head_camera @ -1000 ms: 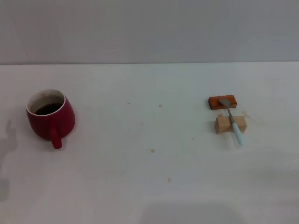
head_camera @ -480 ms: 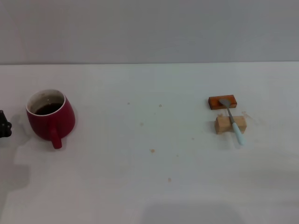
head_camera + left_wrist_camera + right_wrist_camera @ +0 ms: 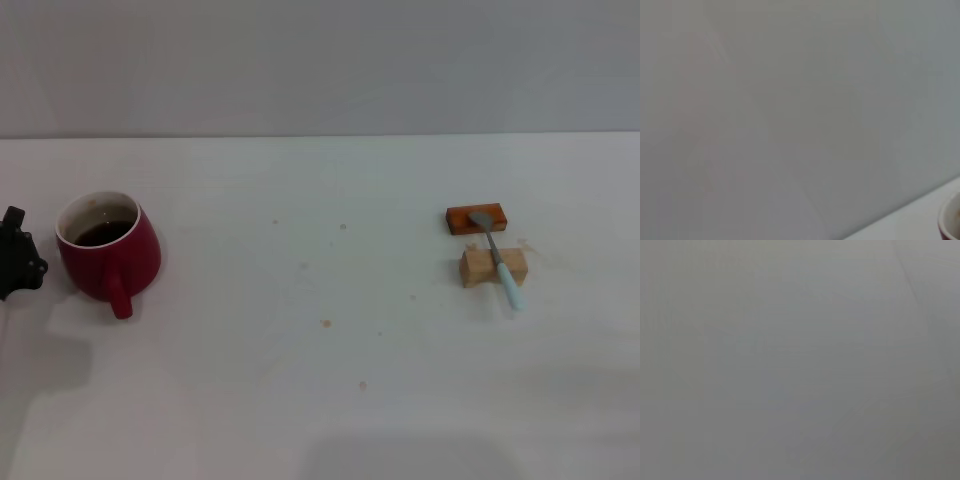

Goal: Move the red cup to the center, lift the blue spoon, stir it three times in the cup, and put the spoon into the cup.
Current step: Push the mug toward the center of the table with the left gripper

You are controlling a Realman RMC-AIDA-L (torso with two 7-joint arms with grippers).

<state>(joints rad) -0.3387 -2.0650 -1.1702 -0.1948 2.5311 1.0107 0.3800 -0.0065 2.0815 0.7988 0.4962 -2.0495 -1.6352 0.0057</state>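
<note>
**Table inventory: cup at left, spoon at right**

- Cup [image 3: 108, 254]: dark red, upright on the white table [image 3: 300, 380], far left. Dark liquid inside; handle points toward the robot. A sliver of its rim shows in the left wrist view [image 3: 951, 225].
- Left gripper [image 3: 18, 264]: black, at the left edge, just beside the cup, apart from it. Whether its fingers are spread or pressed together cannot be told.
- Spoon [image 3: 497, 259]: on the right, well apart from the cup. Grey bowl rests on the orange block [image 3: 476, 218]; pale blue handle lies across the wooden block [image 3: 493, 267].
- Right gripper: out of sight.
</note>
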